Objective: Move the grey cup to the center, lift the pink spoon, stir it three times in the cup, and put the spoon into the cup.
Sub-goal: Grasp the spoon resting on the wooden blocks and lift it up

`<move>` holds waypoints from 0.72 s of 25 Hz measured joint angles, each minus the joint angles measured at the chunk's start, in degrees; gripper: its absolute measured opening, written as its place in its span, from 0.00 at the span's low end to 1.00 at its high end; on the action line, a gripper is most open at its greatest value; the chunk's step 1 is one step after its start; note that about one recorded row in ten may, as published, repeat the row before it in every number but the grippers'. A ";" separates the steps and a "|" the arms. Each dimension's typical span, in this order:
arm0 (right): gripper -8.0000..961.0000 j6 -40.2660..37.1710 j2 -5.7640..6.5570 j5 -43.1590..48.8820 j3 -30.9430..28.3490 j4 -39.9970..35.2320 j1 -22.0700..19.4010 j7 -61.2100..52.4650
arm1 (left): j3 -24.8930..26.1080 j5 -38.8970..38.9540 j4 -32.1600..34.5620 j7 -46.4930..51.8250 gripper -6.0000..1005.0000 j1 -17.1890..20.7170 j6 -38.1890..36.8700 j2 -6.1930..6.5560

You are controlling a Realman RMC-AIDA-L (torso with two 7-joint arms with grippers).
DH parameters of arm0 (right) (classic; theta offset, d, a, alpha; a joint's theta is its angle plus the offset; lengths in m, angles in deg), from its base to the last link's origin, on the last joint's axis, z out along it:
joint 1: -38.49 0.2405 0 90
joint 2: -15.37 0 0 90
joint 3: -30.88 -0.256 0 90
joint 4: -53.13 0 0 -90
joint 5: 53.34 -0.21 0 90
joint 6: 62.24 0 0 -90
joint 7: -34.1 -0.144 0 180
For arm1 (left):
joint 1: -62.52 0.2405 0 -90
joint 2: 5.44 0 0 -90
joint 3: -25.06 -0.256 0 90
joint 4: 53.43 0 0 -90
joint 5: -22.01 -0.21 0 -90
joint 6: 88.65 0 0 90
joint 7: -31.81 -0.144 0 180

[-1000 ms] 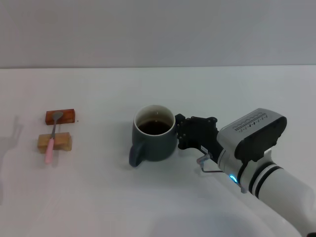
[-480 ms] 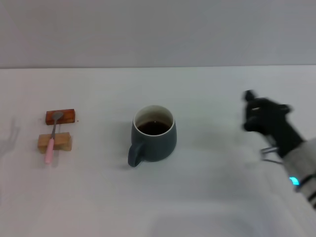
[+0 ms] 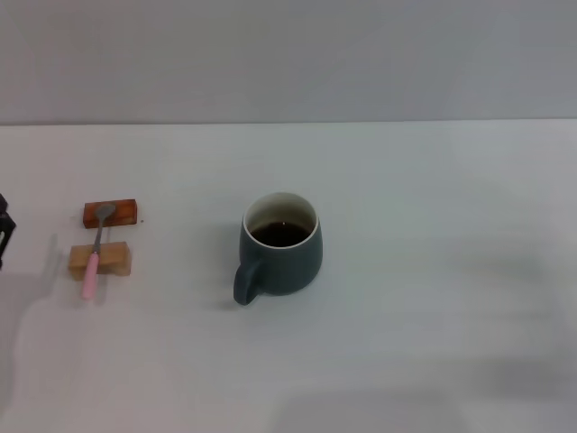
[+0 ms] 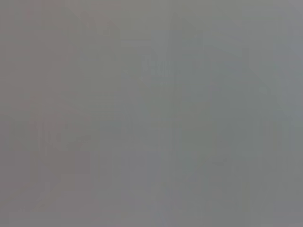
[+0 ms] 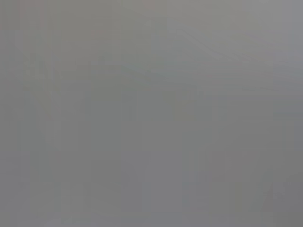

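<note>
Now the grey cup [image 3: 281, 242] stands upright near the middle of the white counter [image 3: 433, 298]. Its handle points toward the robot and a bit to the left. Dark brown drink sits inside it, not far below the rim. So the first job, getting the cup to the middle, looks done.

The pink spoon [image 3: 95, 250] is well apart from the cup, off to the left. It lies across two little blocks. Its bowl rests on the reddish-brown block [image 3: 111, 213] and its pink handle lies over the tan wooden block [image 3: 99, 260], with the end sticking out toward the robot.

The left tool [image 3: 4, 230] only peeks in as a small dark bit at the left edge, just beside the blocks, so I cannot tell if it is wide or narrow. The right tool is not in the head view at all. Both wrist views show only plain grey.

I think lifting the spoon is next. The spoon is thin and only rests on the blocks, so a bump could knock it off or push a block away. If the grip is off-center, the spoon might tip or slip. Later, stirring too hard could splash the drink or shove the cup.
</note>
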State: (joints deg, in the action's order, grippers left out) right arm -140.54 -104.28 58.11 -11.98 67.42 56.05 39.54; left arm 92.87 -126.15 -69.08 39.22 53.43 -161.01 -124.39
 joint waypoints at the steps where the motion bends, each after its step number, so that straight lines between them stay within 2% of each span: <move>1: 0.01 -0.46 0.05 -1.98 -0.05 -0.32 -0.24 0.04 | -1.58 0.02 0.00 0.00 0.81 0.62 -0.78 -0.03; 2: 0.01 -0.84 0.13 -4.96 -0.09 -0.92 -0.66 0.01 | -2.34 0.02 -0.15 0.00 0.81 1.17 -1.26 -0.03; 6: 0.01 -0.62 0.20 -6.85 -0.16 -1.83 -1.40 -0.35 | -3.92 -0.05 -1.02 0.00 0.81 2.29 -1.76 0.07; 10: 0.01 1.29 0.23 -7.19 -0.75 -2.03 -1.54 -0.33 | -11.33 0.04 -4.60 1.00 0.81 6.62 -2.04 0.11; 18: 0.01 2.19 0.28 -7.25 -0.95 -2.07 -1.04 -0.14 | -17.33 0.04 -5.43 1.65 0.81 7.77 -1.46 0.10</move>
State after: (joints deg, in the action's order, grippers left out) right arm -138.35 -103.99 50.87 -12.93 65.35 55.01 39.40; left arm 75.54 -126.11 -74.51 40.87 61.20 -162.47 -124.29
